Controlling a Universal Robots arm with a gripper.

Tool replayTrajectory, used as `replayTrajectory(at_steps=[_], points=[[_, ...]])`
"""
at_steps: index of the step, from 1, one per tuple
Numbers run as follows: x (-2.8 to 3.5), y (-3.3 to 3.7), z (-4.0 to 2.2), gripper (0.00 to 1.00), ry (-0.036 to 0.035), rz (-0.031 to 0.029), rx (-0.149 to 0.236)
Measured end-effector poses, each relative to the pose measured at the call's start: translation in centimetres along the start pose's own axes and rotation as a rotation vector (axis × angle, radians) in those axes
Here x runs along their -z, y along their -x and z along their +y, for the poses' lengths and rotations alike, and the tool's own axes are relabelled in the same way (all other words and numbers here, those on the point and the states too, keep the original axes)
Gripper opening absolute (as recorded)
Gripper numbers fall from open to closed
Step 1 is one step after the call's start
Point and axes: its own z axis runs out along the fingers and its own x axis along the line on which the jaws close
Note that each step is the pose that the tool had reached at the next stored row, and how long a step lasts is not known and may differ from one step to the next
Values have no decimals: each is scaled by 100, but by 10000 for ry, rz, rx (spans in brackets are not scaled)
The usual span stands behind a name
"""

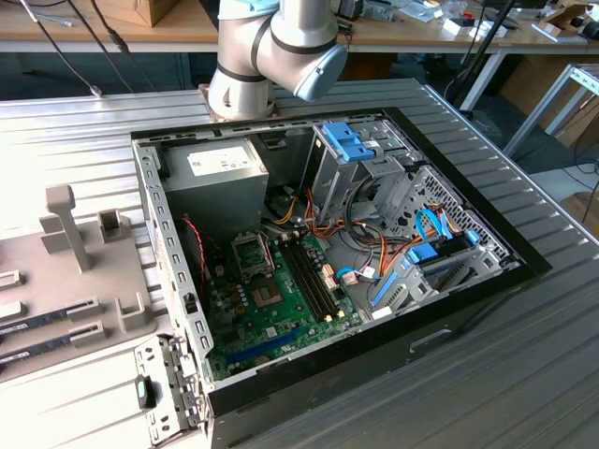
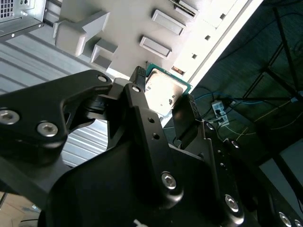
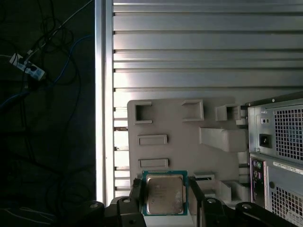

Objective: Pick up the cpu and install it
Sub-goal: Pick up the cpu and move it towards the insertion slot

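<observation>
Nearest to us in both wrist views, the black jaws are closed on the cpu [image 3: 164, 194], one finger [image 3: 137, 196] against each of two opposite edges, and the chip's silvery top with its thin green rim faces the cameras. Beyond it the grey holder plate [image 3: 180, 142], with raised blocks and slots, lies on the ribbed metal worktop [image 3: 199, 47], and the perforated back of the computer case [image 3: 279, 142] stands just beside the plate. In the exterior view the open case fills the middle of the frame, its motherboard [image 1: 271, 309] bare, the socket [image 1: 251, 253] near the power supply [image 1: 213, 173]. The robot arm [image 1: 271, 47] stands at the top centre.
</observation>
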Motion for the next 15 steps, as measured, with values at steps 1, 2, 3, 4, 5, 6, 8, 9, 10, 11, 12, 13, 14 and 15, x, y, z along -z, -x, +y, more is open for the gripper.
replayTrajectory(at_steps=[1,2,3,4,5,6,8,9,10,11,12,13,14,15], points=[[11,1,1,47,0,1,-1],[20,2,1,47,-1,1,-1],[28,2,1,47,-1,1,0],[35,3,2,47,0,0,0],[44,3,2,47,0,0,0],[53,4,2,47,-1,1,0],[72,5,3,47,-1,1,0],[83,6,3,47,-1,1,0],[91,6,4,47,0,1,-1],[98,7,4,47,-1,1,-1],[108,8,5,47,-1,1,-1],[114,9,5,47,-1,1,0],[122,9,5,47,-1,1,0],[127,9,5,47,0,0,0]])
